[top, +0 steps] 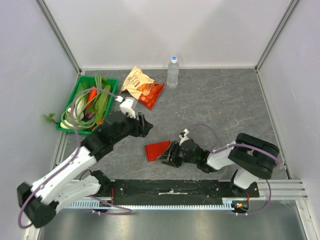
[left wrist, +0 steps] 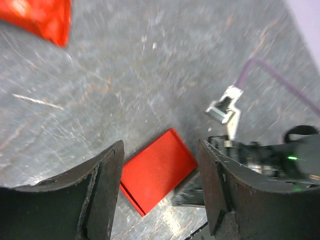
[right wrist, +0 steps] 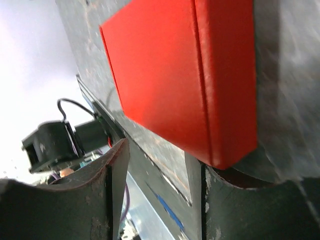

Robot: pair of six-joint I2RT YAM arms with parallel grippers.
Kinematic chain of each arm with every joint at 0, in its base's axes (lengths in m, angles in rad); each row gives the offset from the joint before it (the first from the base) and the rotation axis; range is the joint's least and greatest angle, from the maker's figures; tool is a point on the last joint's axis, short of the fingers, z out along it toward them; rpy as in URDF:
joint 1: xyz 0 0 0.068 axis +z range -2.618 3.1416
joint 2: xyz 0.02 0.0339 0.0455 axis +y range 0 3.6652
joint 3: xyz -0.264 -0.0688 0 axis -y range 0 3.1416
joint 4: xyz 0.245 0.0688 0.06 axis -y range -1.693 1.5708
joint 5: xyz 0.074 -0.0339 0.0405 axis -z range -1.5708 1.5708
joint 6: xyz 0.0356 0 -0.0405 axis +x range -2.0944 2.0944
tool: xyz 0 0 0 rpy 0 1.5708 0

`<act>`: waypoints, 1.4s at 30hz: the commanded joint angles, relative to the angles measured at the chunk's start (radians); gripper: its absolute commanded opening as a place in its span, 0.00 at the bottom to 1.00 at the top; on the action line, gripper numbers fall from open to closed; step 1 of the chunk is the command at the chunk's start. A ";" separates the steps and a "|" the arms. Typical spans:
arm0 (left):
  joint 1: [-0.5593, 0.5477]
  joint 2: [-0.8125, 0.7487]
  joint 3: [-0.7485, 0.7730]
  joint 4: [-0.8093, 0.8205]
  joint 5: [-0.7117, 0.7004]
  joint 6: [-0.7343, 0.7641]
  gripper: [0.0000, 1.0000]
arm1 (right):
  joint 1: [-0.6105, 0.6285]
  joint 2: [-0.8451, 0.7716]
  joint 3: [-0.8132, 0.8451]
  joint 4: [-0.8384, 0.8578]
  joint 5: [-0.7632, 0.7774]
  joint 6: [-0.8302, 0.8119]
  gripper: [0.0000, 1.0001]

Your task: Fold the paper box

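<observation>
The paper box [top: 157,150] is a flat, folded bright red rectangle lying on the grey table. My right gripper [top: 167,156] sits low at its right edge with jaws open. In the right wrist view the box [right wrist: 170,75] fills the top, and its near corner rests against my right finger [right wrist: 235,205]; the gap between the fingers is empty. My left gripper [top: 145,126] hovers above and left of the box, open and empty. In the left wrist view the box [left wrist: 157,170] lies below, between its fingers, with the right gripper's dark finger [left wrist: 192,192] at the box's edge.
A crinkled orange-and-red snack bag [top: 142,85] lies at the back, also in the left wrist view [left wrist: 42,17]. A clear water bottle [top: 173,71] stands by the back wall. A green basket [top: 112,80] of vegetables sits at the left. White walls enclose the table.
</observation>
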 commanded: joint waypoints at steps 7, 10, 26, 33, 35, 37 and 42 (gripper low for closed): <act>0.001 -0.404 -0.007 -0.188 -0.134 0.037 0.64 | -0.039 0.217 0.352 -0.245 0.208 -0.151 0.55; 0.001 -0.439 -0.021 -0.207 -0.128 0.037 0.64 | -0.072 0.294 0.481 -0.359 0.201 -0.228 0.54; 0.001 -0.513 -0.045 -0.189 -0.073 0.090 0.64 | -0.198 0.386 0.582 -0.292 0.150 -0.200 0.59; 0.001 -0.556 -0.070 -0.193 -0.085 0.088 0.64 | -0.196 0.486 0.815 -0.479 0.175 -0.421 0.59; 0.001 -0.563 -0.076 -0.196 -0.088 0.090 0.64 | -0.195 0.526 0.878 -0.503 0.175 -0.492 0.58; 0.001 -0.568 -0.074 -0.205 -0.090 0.091 0.64 | -0.196 0.561 0.914 -0.516 0.155 -0.509 0.57; 0.001 -0.583 -0.061 -0.218 -0.100 0.094 0.63 | -0.175 0.613 0.954 -0.477 0.133 -0.510 0.55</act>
